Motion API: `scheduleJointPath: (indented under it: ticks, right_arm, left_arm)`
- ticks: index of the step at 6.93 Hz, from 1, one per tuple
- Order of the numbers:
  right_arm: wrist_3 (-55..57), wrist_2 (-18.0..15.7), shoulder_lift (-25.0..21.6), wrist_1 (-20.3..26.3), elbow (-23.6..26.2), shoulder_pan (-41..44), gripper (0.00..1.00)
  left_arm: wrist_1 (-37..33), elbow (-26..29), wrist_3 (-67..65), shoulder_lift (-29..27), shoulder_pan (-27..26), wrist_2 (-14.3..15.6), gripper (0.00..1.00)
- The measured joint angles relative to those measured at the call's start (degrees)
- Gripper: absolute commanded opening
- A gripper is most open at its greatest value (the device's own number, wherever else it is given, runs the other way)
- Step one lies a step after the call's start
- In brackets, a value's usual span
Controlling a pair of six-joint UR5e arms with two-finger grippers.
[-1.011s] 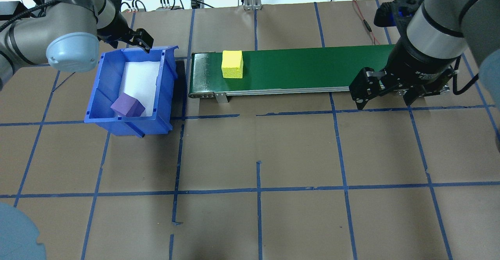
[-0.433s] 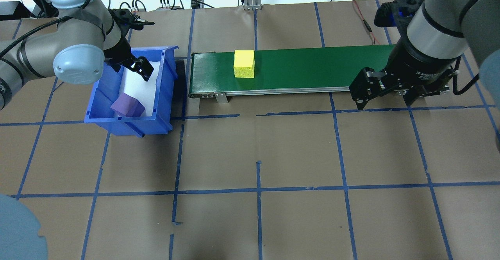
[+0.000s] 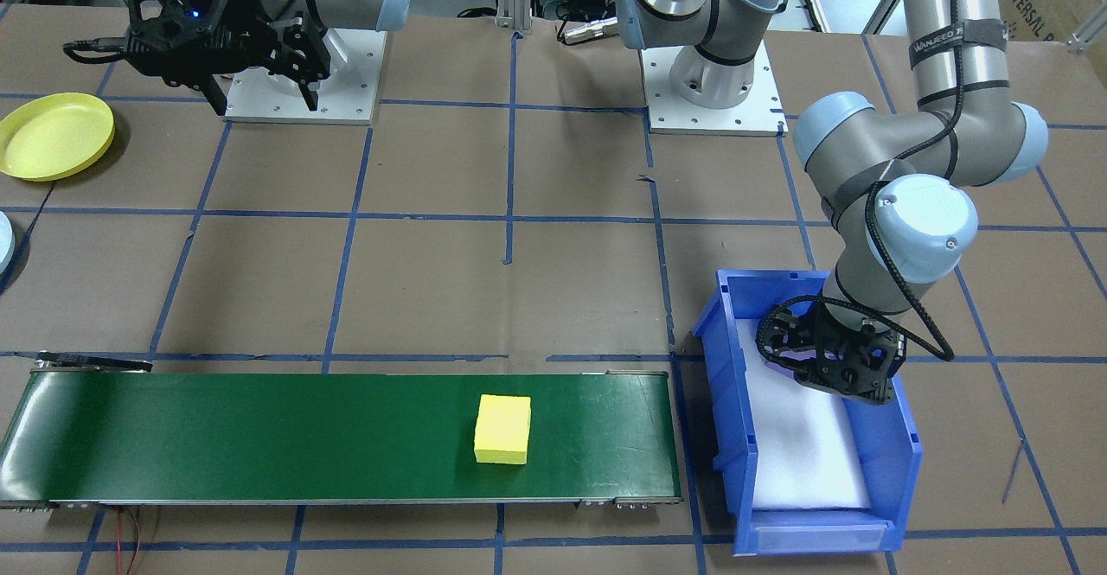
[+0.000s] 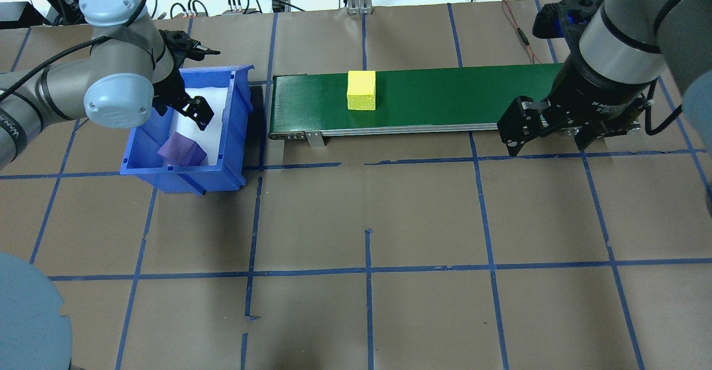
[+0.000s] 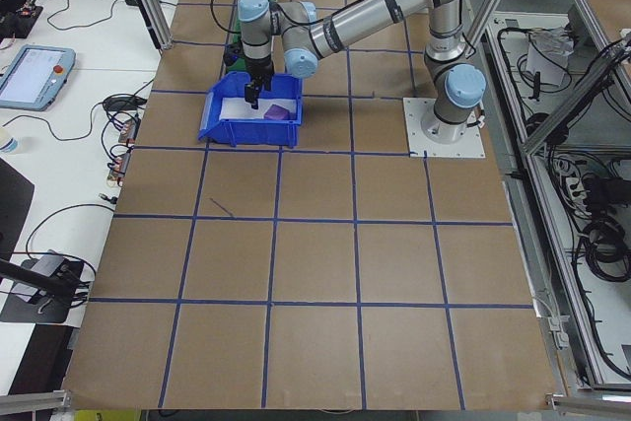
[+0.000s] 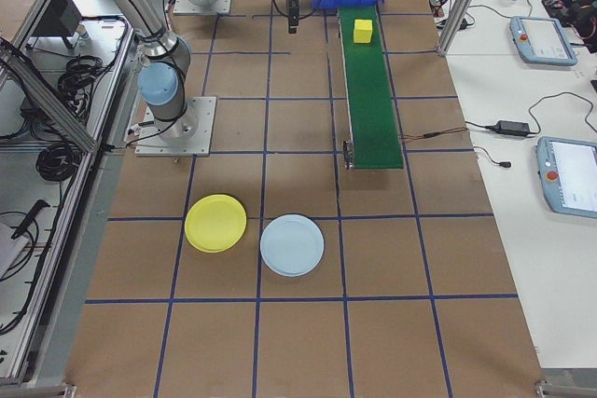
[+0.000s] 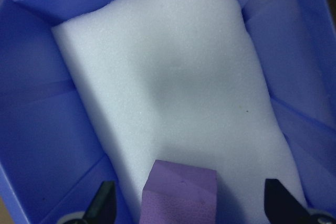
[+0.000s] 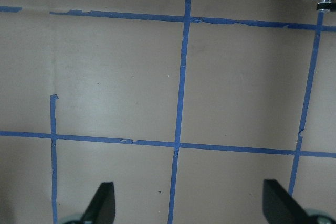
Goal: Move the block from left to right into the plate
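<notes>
Step in hand: left gripper (image 4: pixel 192 115) hangs open, empty, inside the blue bin (image 4: pixel 233 136) above the purple block (image 4: pixel 182 151) at the bin's near end. Yellow block (image 4: pixel 361 90) rides the conveyor belt (image 4: pixel 445 100). Right gripper (image 4: pixel 548 136) waits open, empty, by the belt's far end. Next: descend, straddle, close.

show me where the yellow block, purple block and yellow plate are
yellow block (image 4: pixel 361 89): overhead exterior view, on its top face.
purple block (image 4: pixel 181 149): overhead exterior view, on its top face, inside the blue bin.
yellow plate (image 3: pixel 54 135): exterior front-facing view, on the plate's centre.
</notes>
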Motion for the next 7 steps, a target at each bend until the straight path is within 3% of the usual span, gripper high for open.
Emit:
scheduleJointPath:
  ticks: [7]
  right_arm:
    - [0.08, 0.28, 0.10, -0.09, 0.39, -0.35, 1.00]
  left_arm:
    - [-0.61, -2.21, 3.35, -0.62, 1.33, -1.37, 1.00]
